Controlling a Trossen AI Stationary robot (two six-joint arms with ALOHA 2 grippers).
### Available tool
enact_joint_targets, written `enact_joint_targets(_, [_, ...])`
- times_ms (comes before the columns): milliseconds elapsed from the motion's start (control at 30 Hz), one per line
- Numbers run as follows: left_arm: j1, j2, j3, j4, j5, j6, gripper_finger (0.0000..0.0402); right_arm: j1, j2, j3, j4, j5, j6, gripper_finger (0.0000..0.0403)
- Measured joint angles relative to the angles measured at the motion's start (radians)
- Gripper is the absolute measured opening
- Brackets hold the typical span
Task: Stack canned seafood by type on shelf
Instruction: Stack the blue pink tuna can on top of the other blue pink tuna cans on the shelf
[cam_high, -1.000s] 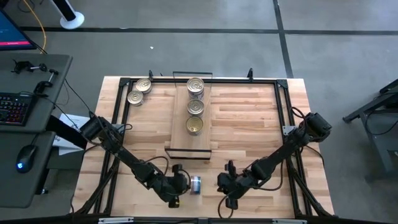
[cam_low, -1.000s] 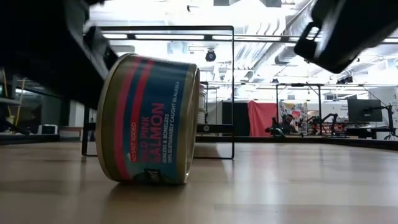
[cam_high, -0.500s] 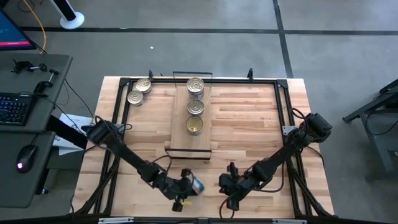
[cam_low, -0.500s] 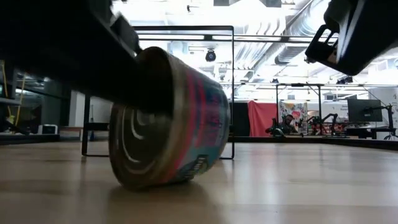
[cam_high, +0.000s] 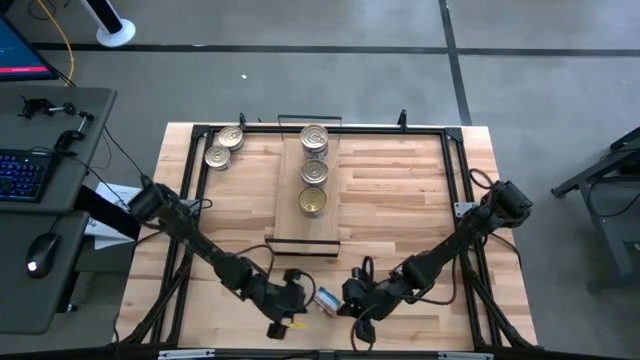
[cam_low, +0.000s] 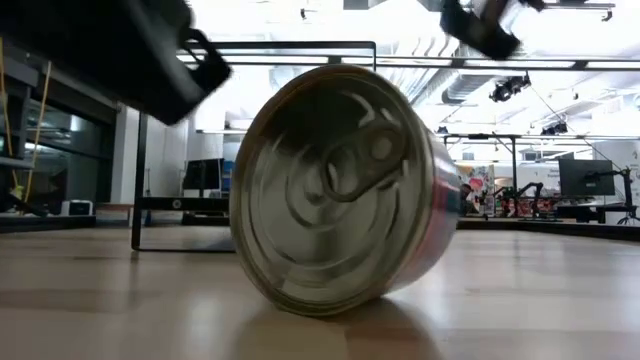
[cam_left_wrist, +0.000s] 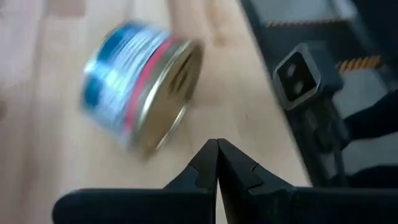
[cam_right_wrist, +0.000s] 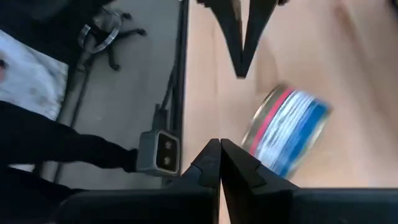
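Observation:
One blue-and-red labelled tin (cam_high: 326, 299) stands on its rim near the table's near edge, tilted, with its silver pull-tab lid (cam_low: 340, 190) facing the near edge. My left gripper (cam_high: 293, 303) is shut just left of it, and a gap to the tin (cam_left_wrist: 143, 87) shows. My right gripper (cam_high: 352, 296) is shut just right of the tin (cam_right_wrist: 286, 130). The shelf (cam_high: 330, 225), a light-wood board, lies mid-table. Several tins (cam_high: 314, 172) sit on it in a row, lids up. My right gripper (cam_right_wrist: 219, 148) has its shut fingertips raised above the tin's height, slanting down from the table's right. They do not touch it.
Two more gold-lidded tins (cam_high: 224, 147) rest on the table's far left corner. A black metal frame (cam_high: 452, 135) runs round the tabletop. The low-view camera block (cam_left_wrist: 298, 78) stands at the near edge close to both grippers. Bare wood lies right of the shelf.
The tin has rolled and swung about on its rim, shifting a little toward the table's right. Its label faced the near edge before and its lid does now. My left gripper pushed rightward, then drew back left. My right gripper moved left toward the tin.

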Motion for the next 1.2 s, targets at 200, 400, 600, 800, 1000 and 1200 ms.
enact_joint_targets(200, [-0.072,-0.132,-0.025,-0.233,-0.129,-0.052,0.0,-0.03,0.042,0.293,-0.516,0.002,-0.049,0.0])
enact_joint_targets(400, [-0.134,-0.227,-0.17,-0.218,-0.208,-0.244,0.0,-0.033,0.107,0.445,-0.634,0.017,0.081,0.0006])
enact_joint_targets(600, [-0.141,-0.309,-0.232,-0.217,-0.224,-0.267,0.0,-0.066,0.141,0.446,-0.626,-0.065,0.254,0.0086])
enact_joint_targets(800, [-0.115,-0.347,-0.233,-0.224,-0.213,-0.115,0.0,-0.086,0.185,0.446,-0.53,-0.062,0.243,0.0223])
enact_joint_targets(1000, [-0.083,-0.354,-0.233,-0.22,-0.212,-0.051,0.0,-0.125,0.25,0.446,-0.541,-0.045,0.248,0.0271])
enact_joint_targets(1200, [-0.071,-0.354,-0.233,-0.222,-0.212,-0.051,0.0,-0.144,0.276,0.447,-0.561,-0.019,0.299,0.0272])
